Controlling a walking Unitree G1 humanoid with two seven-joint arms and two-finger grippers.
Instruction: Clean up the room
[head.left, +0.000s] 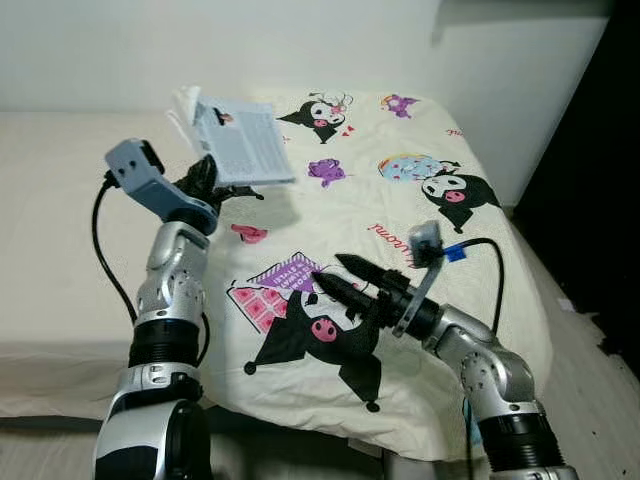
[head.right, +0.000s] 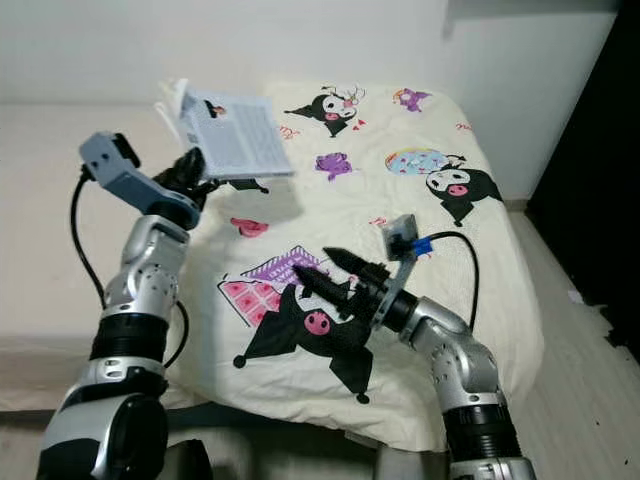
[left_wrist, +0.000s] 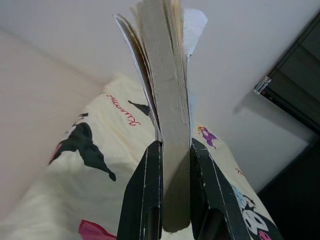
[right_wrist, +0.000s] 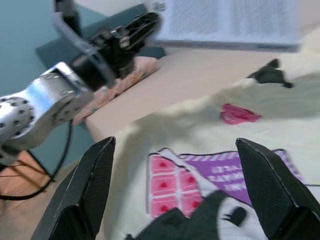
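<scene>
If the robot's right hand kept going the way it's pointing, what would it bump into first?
Probably the left arm. The right hand, open above the cartoon blanket, points across at it; depth is uncertain, so it might pass under the held book.

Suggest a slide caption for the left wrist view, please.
Left gripper shut on a book, held edge-on above the cartoon-print blanket.

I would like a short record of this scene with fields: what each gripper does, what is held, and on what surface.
left gripper: raised above the bed, fingers shut on the book
book: held in the air, pages slightly fanned
right gripper: open, holding nothing, low over the blanket
blanket: cream with cartoon prints, spread on the bed
bed: beige sheet, against a white wall
</scene>
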